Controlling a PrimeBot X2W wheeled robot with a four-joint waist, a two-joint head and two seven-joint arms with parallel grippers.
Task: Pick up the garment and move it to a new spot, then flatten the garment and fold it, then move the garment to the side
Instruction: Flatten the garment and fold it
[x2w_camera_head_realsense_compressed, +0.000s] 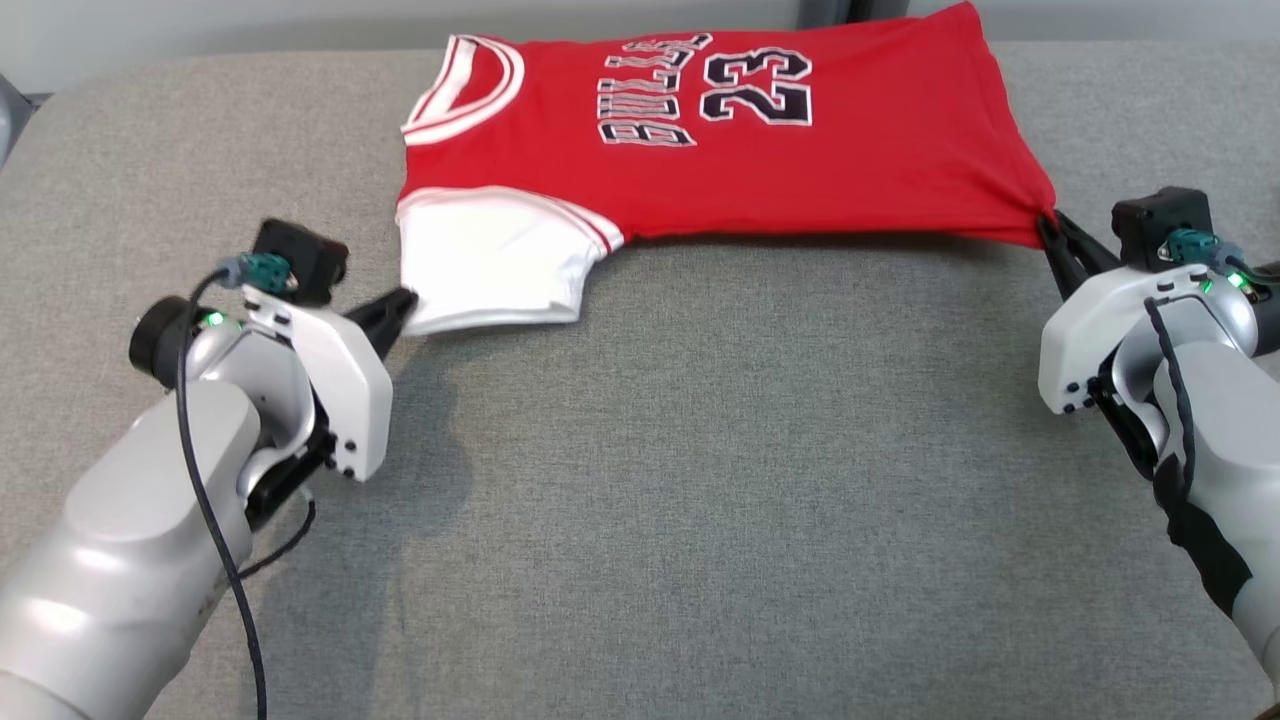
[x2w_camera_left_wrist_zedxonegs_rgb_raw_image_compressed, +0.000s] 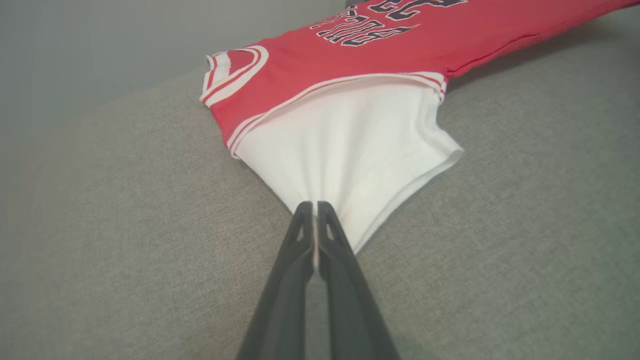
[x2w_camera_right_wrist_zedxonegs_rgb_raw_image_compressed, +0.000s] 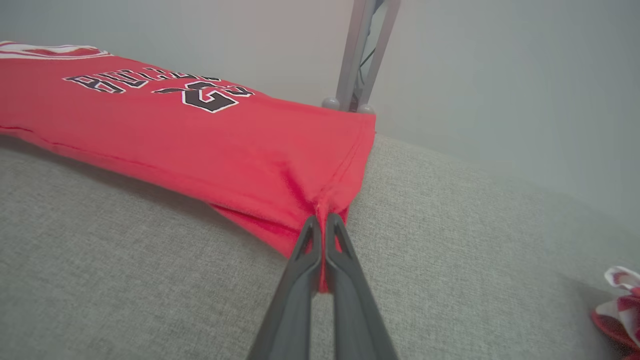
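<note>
The red cotton jersey with white sleeves and a black 23 (x2w_camera_head_realsense_compressed: 760, 150) hangs stretched over the far side of the grey fabric-covered table (x2w_camera_head_realsense_compressed: 700, 500), its near edge lifted taut. The left hand (x2w_camera_head_realsense_compressed: 405, 305) is clamped on the white sleeve's (x2w_camera_head_realsense_compressed: 490, 265) cuff and the right hand (x2w_camera_head_realsense_compressed: 1050, 225) on the hem corner. Both pinches look thin, so a hard pull may slip one free or drag cloth off the table's far edge. The table's near side is open.
</note>
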